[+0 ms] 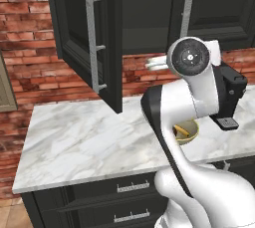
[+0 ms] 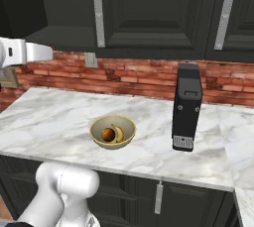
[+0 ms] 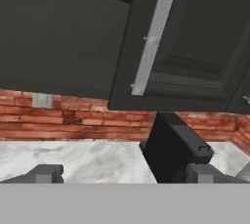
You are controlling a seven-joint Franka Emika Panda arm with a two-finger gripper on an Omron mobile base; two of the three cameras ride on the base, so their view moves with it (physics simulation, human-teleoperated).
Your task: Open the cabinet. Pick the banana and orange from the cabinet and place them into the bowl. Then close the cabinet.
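The black cabinet (image 1: 74, 23) has its left door swung out over the counter, while the right door (image 2: 149, 13) is shut. In the hand view the right door's silver handle (image 3: 154, 32) hangs ahead, with the dark open cabinet inside to its left. The tan bowl (image 2: 112, 132) stands on the marble counter and holds the yellow banana (image 2: 119, 133) and the orange (image 2: 107, 135) side by side. From the left, the arm hides most of the bowl (image 1: 193, 131). My gripper (image 3: 122, 176) is open and empty, up near the cabinet's underside, well above and apart from the bowl.
A black coffee machine (image 2: 186, 107) stands on the counter right of the bowl. The open door's handle (image 1: 93, 43) juts out at the left. A brick wall (image 2: 134, 80) backs the counter, and dark drawers (image 1: 132, 187) sit below its front edge.
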